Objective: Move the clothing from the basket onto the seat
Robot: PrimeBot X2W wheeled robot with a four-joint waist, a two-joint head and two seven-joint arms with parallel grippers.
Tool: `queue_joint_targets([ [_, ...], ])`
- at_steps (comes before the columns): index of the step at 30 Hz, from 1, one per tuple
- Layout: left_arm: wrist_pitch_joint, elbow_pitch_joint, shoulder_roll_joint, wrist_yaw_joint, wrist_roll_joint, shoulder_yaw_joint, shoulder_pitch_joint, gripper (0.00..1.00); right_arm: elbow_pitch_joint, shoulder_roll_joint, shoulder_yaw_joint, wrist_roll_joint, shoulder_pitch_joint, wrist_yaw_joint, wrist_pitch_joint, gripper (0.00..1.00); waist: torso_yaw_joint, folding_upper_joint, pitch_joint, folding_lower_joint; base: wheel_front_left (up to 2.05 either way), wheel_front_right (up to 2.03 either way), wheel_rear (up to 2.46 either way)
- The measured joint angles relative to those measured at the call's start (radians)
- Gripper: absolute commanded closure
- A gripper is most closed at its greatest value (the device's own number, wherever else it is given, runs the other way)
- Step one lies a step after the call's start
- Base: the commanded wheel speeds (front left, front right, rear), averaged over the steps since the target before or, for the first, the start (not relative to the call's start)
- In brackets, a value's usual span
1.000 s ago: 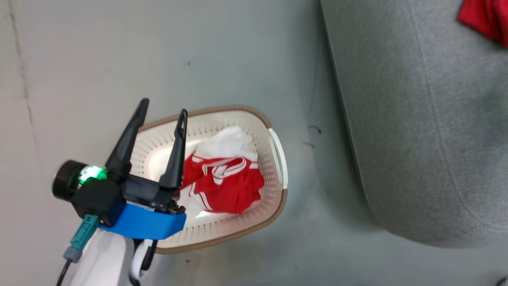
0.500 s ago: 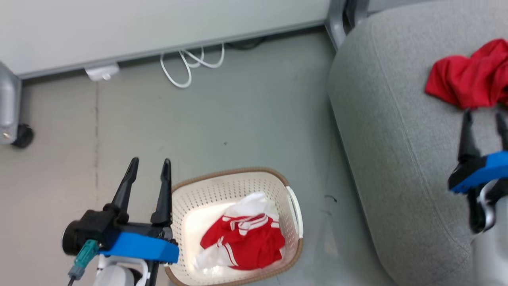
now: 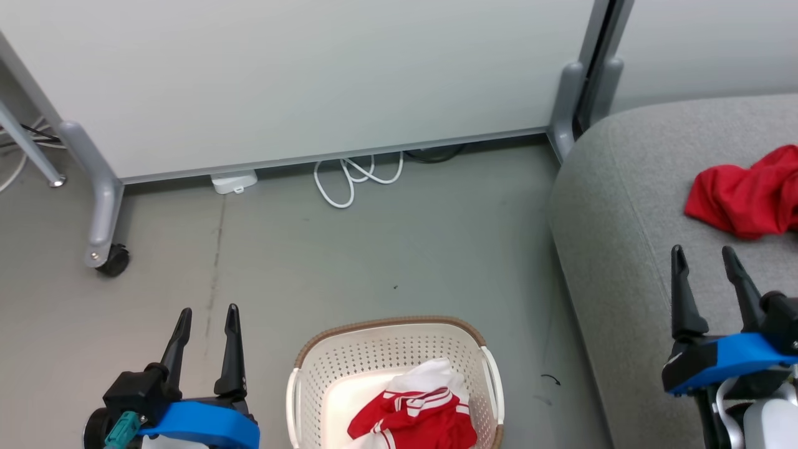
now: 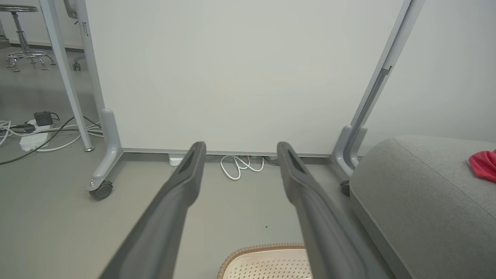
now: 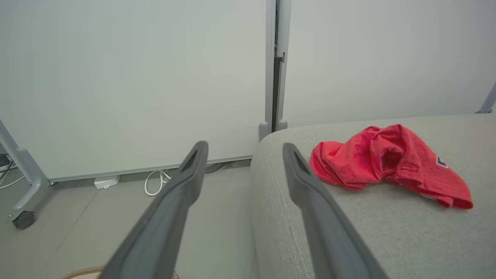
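Red shirt [image 3: 745, 196] lies on sofa [image 3: 623, 249]; left end effector [image 3: 209, 308] and right end effector [image 3: 702, 249] stand wide, empty; next step likely calls for reaching into basket [image 3: 386, 324] for striped garment [image 3: 414, 418].

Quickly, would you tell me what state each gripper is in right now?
Left gripper: open, holding nothing.
Right gripper: open, holding nothing.

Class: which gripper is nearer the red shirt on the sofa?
Right. The right gripper is near the red shirt, over the sofa; the left gripper is left of the basket.
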Motion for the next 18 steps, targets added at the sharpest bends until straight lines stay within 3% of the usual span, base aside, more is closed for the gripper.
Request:
queue_joint_targets([
  [8, 0.000, 0.043, 0.007, 0.000, -0.005, -0.020, 0.005, 0.00, -0.079, 0.004, 0.115, 0.010, 0.107, 0.000, 0.013, 0.00, 0.048, 0.0000, -0.042, 0.0001, 0.00, 0.00, 0.00],
  [18, 0.000, 0.070, 0.023, 0.000, -0.020, -0.048, 0.004, 0.00, -0.063, 0.004, 0.149, 0.030, 0.166, 0.000, 0.007, 0.00, 0.076, 0.0000, -0.081, 0.0002, 0.00, 0.00, 0.00],
])
